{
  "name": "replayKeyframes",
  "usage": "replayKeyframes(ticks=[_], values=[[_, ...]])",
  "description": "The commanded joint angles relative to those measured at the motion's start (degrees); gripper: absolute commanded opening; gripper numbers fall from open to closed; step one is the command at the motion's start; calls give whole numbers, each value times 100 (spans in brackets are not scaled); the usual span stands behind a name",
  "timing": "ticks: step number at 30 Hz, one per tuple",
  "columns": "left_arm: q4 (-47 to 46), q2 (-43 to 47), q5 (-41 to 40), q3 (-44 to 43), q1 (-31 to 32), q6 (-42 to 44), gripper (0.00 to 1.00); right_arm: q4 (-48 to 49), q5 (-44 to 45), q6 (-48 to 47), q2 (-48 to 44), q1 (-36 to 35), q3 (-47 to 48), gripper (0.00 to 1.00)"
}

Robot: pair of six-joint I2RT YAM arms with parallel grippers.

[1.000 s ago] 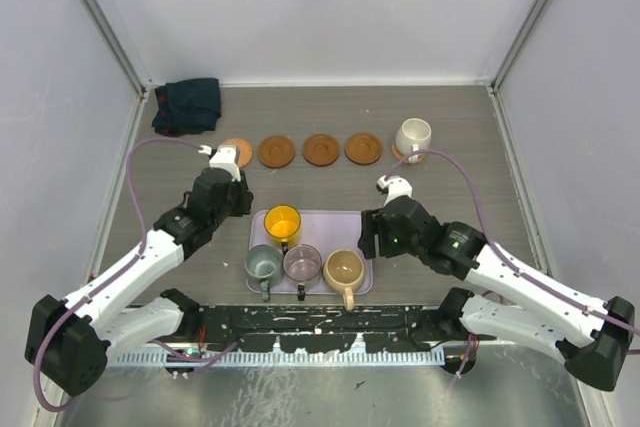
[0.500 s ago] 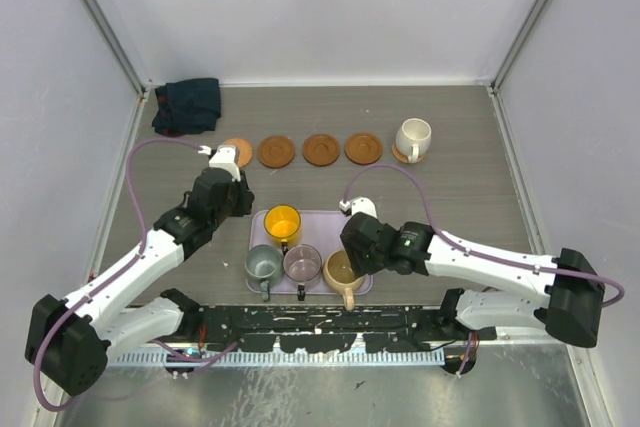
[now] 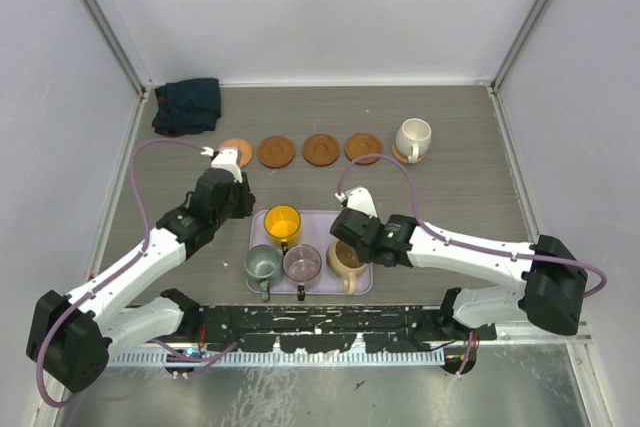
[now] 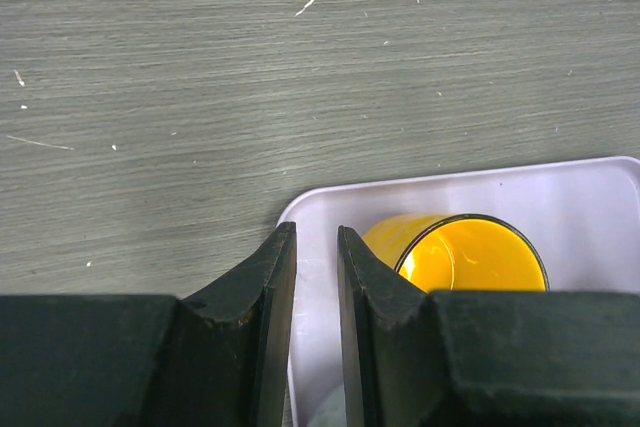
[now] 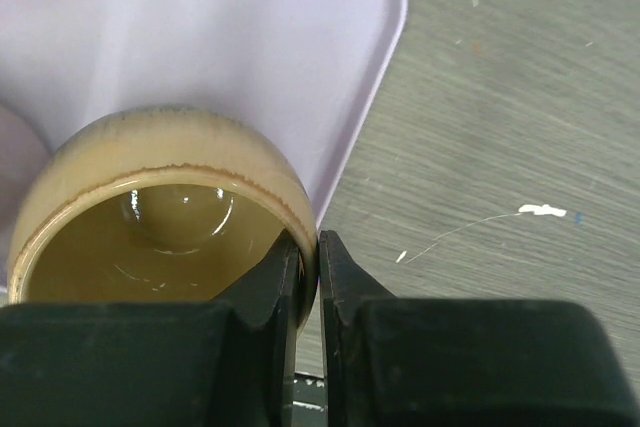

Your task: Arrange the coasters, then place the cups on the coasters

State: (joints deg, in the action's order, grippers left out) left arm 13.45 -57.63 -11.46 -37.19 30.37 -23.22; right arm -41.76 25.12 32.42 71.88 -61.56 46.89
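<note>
The right hand (image 5: 308, 242) is clamped on the tan mug (image 5: 160, 177). Its two fingers (image 5: 270, 297) pinch the right side of the rim, one inside the mug and one outside. That mug stands at the near right corner of the lilac tray (image 5: 200, 37), close to the tray's right edge.

The left hand (image 4: 316, 232) hovers over the tray's far left corner with a narrow gap between its fingers and nothing in it. The yellow mug (image 4: 470, 257) is just beside it on the right.

A grey-green mug (image 3: 263, 264) and a purplish translucent mug (image 3: 302, 263) stand in the tray's near row, left of the tan one.

Across the far part of the table (image 3: 460, 197) runs a row of coasters. It starts with a woven tan coaster (image 3: 238, 150) at the left, followed by three brown wooden coasters (image 3: 321, 149). At the right end the cream mug (image 3: 412, 136) stands on another coaster.

A dark folded cloth (image 3: 188, 105) lies in the far left corner.
</note>
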Motion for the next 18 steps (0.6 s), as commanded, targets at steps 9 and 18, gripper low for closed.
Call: replayKeyframes(ticks=[9,18], values=[[-428,-135,74,36,12,-42,25,682,1409,-667,498,-16,904,11],[-407,-11,-30,98,14,28,26,943,1463,-1096,1201,298,1064,15]])
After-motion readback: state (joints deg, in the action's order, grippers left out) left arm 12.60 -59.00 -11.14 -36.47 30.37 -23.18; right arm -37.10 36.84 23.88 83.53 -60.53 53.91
